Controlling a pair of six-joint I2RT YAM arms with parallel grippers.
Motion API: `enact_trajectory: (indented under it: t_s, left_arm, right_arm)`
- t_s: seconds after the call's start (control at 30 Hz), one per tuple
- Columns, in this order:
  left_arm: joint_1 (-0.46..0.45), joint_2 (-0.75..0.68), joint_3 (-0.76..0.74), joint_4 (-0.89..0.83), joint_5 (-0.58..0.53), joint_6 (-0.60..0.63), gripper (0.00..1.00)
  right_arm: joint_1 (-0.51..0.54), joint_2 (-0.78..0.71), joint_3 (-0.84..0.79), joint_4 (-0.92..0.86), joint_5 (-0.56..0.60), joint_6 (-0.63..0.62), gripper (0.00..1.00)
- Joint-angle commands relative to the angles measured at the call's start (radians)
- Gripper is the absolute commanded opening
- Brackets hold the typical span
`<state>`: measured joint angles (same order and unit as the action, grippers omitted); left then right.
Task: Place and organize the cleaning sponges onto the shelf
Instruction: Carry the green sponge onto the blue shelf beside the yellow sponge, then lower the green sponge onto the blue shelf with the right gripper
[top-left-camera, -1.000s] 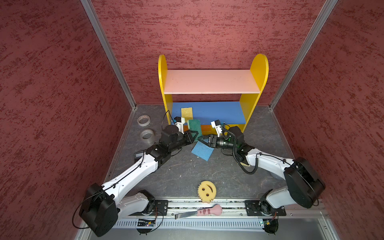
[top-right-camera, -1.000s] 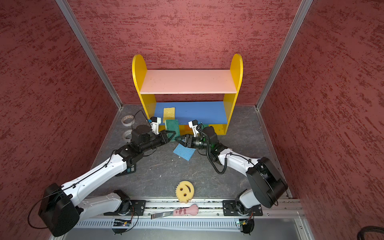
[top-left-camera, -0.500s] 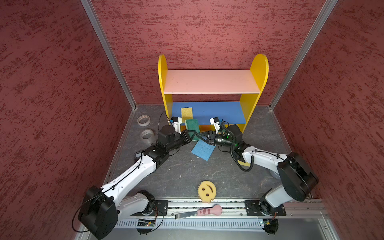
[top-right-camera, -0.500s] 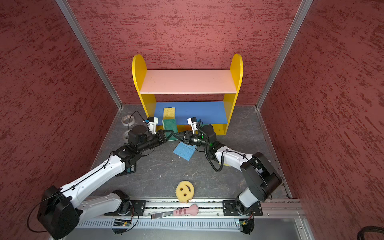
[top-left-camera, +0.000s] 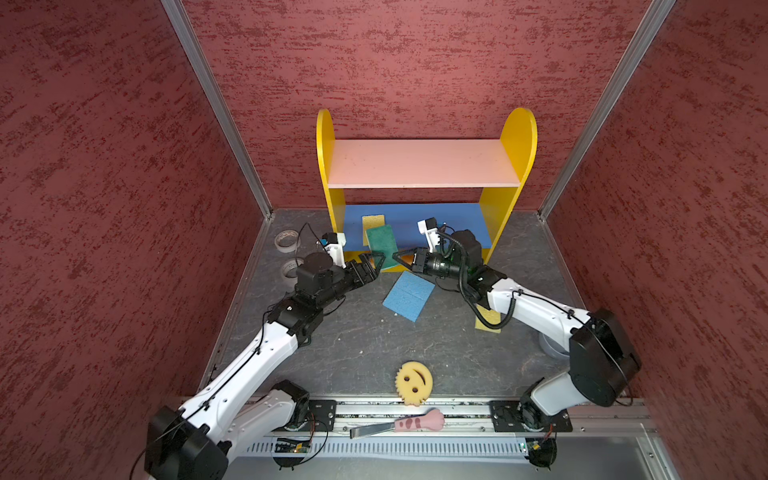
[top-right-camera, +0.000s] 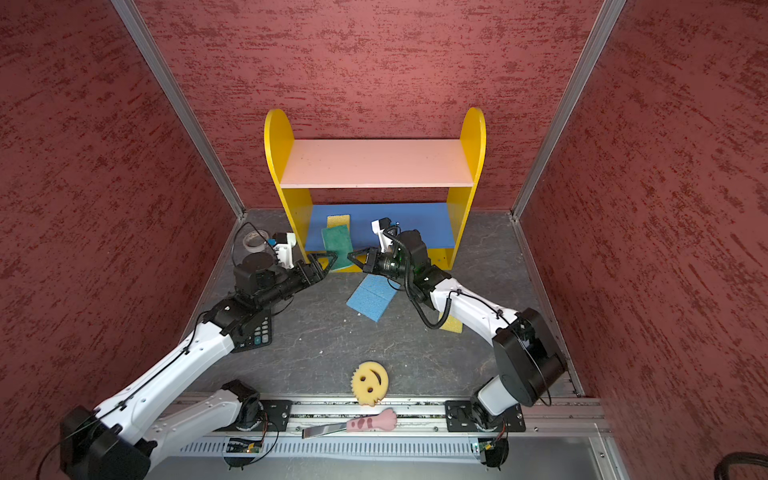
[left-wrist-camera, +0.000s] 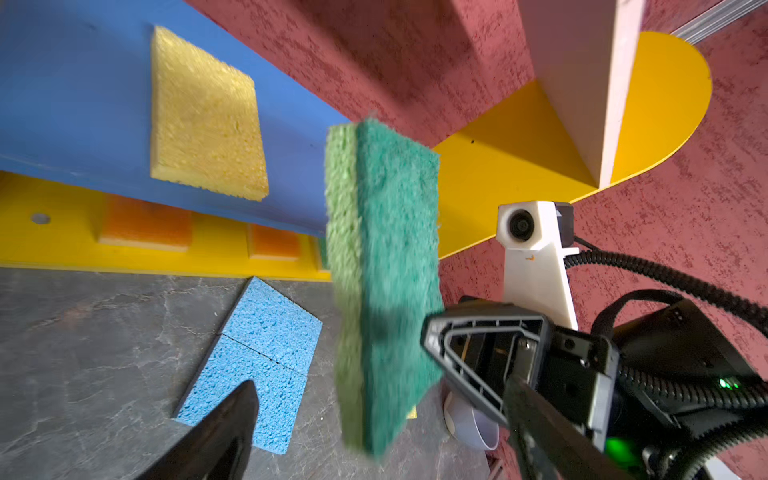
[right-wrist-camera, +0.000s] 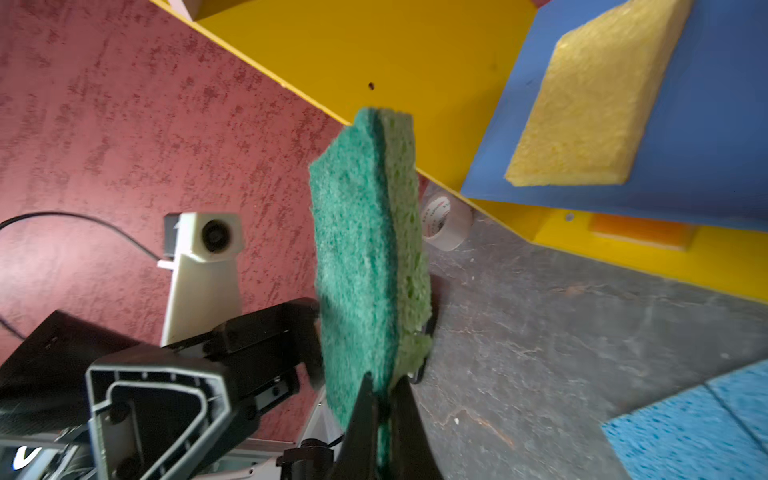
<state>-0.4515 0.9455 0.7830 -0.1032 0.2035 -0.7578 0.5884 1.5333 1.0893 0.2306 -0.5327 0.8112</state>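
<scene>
A green sponge (top-left-camera: 380, 245) (top-right-camera: 336, 245) (left-wrist-camera: 390, 270) (right-wrist-camera: 365, 257) stands on edge in the air in front of the shelf (top-left-camera: 424, 162) (top-right-camera: 374, 162). My right gripper (top-left-camera: 395, 259) (top-right-camera: 351, 257) (right-wrist-camera: 380, 390) is shut on its lower edge. My left gripper (top-left-camera: 372, 266) (top-right-camera: 322, 264) (left-wrist-camera: 382, 424) is open, fingers spread on either side of the sponge. A yellow sponge (top-left-camera: 371, 222) (left-wrist-camera: 205, 116) (right-wrist-camera: 590, 104) lies on the blue board. Orange sponges (left-wrist-camera: 145, 222) (right-wrist-camera: 640, 232) sit on the yellow base. Two blue sponges (top-left-camera: 407, 295) (top-right-camera: 371, 297) lie on the floor, and a smiley sponge (top-left-camera: 414, 382) (top-right-camera: 370, 382) lies near the front rail.
Another yellow sponge (top-left-camera: 486, 322) lies under the right arm. Two tape rolls (top-left-camera: 286, 241) sit by the left wall, a calculator (top-right-camera: 257, 334) under the left arm, a pale cup (left-wrist-camera: 473, 424) near the right arm. A pink paw-handled tool (top-left-camera: 415, 424) rests on the front rail.
The left gripper has opened and let go of the green sponge. The right gripper has closed on that sponge and now holds it.
</scene>
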Motion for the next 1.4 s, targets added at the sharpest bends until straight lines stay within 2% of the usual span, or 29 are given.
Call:
enact_trajectory:
  t_s: [0.0, 0.3, 0.67, 1.37]
  left_arm:
    - [0.02, -0.072, -0.017, -0.118, -0.092, 0.07, 0.93]
    - [0.088, -0.171, -0.063, -0.231, -0.105, 0.075, 0.94]
    - [0.105, -0.107, -0.058, -0.195, -0.041, 0.049, 0.95]
    - [0.113, -0.067, -0.048, -0.174, -0.014, 0.044, 0.96]
  right_arm:
    - [-0.049, -0.014, 0.057, -0.201, 0.099, -0.103, 0.0]
    - [-0.128, 0.102, 0.2, -0.351, 0.13, -0.161, 0.0]
    - [-0.145, 0.239, 0.281, -0.35, 0.197, -0.104, 0.0]
    - [-0.197, 0.364, 0.372, -0.406, 0.211, -0.091, 0.0]
